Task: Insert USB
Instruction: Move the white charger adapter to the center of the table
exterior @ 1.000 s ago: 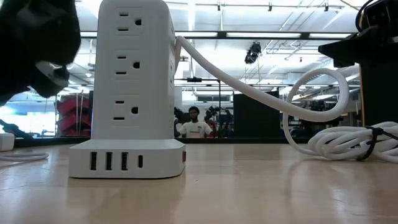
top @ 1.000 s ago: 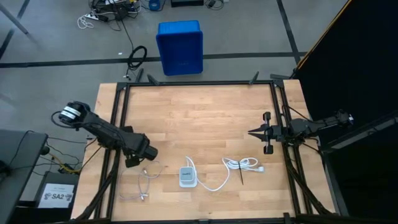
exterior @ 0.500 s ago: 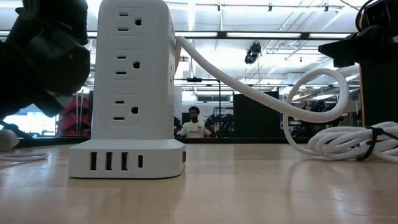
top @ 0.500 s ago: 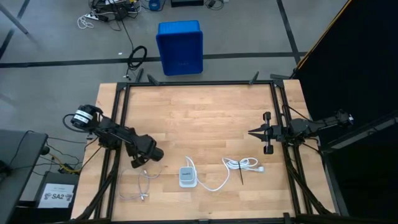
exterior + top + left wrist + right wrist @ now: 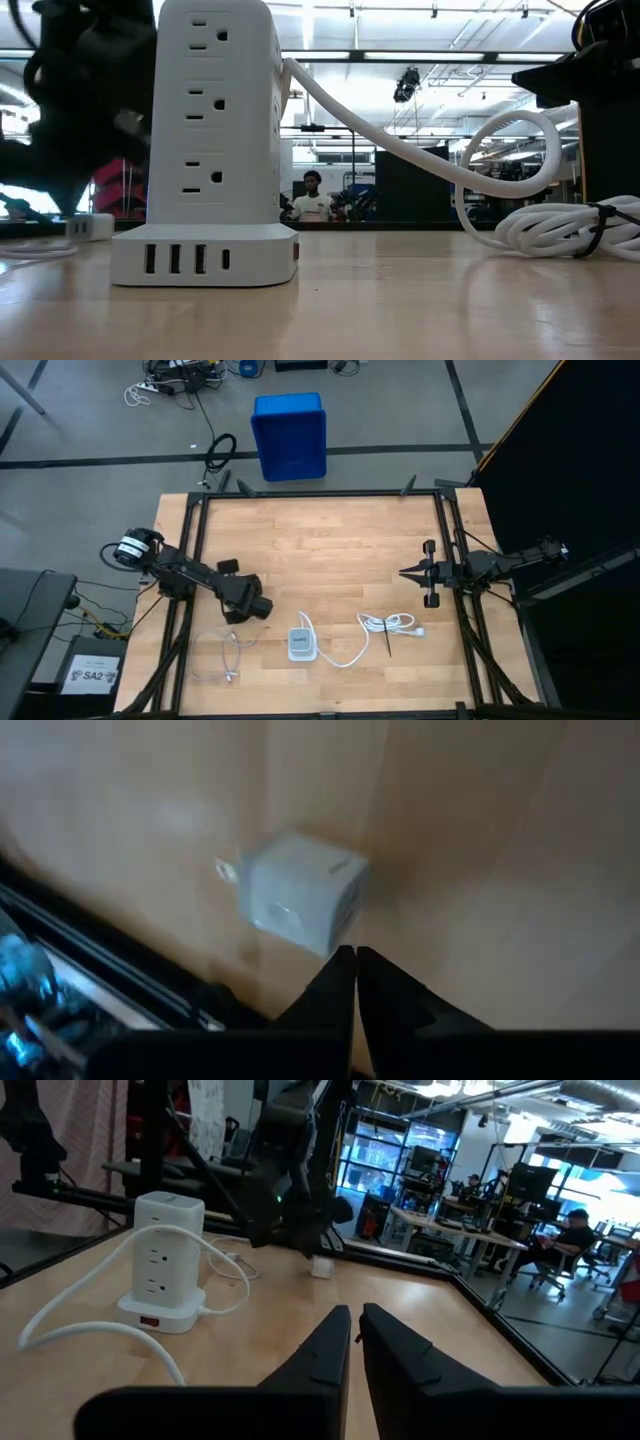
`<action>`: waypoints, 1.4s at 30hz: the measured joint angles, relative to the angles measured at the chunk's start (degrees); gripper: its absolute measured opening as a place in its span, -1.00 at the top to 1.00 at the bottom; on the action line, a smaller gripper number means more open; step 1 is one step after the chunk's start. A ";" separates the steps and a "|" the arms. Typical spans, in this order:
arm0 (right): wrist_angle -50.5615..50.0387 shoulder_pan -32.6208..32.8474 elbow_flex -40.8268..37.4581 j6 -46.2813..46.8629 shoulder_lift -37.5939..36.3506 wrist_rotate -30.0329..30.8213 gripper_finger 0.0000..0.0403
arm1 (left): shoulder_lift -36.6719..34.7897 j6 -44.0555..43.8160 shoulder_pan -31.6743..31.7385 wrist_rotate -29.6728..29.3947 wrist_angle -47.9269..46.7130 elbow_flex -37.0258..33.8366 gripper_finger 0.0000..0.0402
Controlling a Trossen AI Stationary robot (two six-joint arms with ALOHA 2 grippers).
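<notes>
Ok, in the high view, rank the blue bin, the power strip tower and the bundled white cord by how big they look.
1. Blue bin, clearly largest.
2. Bundled white cord.
3. Power strip tower, slightly smaller than the bundle, though close.
The bin sits on the floor, farther from the camera, yet looks biggest.

A white power tower (image 5: 301, 644) stands upright on the wooden bench (image 5: 330, 540), its thick white cord (image 5: 350, 656) looping to a coil (image 5: 390, 624) bound with a black tie (image 5: 386, 635). Beyond the bench's far edge a blue bin (image 5: 290, 436) sits on the grey floor. A person (image 5: 311, 197) sits far back in the room.
</notes>
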 joint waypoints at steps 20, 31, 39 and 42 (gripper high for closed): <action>0.17 0.00 0.00 0.01 0.00 0.01 0.98 | -19.57 -2.98 9.94 10.35 1.20 -3.26 0.20; 0.35 0.00 0.00 0.01 0.00 -0.01 0.97 | -14.87 -10.66 13.06 9.58 8.84 -8.81 -0.10; 0.35 0.00 0.00 0.00 0.00 0.00 0.97 | -14.93 -12.32 16.02 9.84 9.75 -8.81 -0.12; 0.33 0.00 0.00 -0.01 0.00 -0.01 0.96 | -14.93 -12.38 18.04 9.06 10.40 -8.81 -0.12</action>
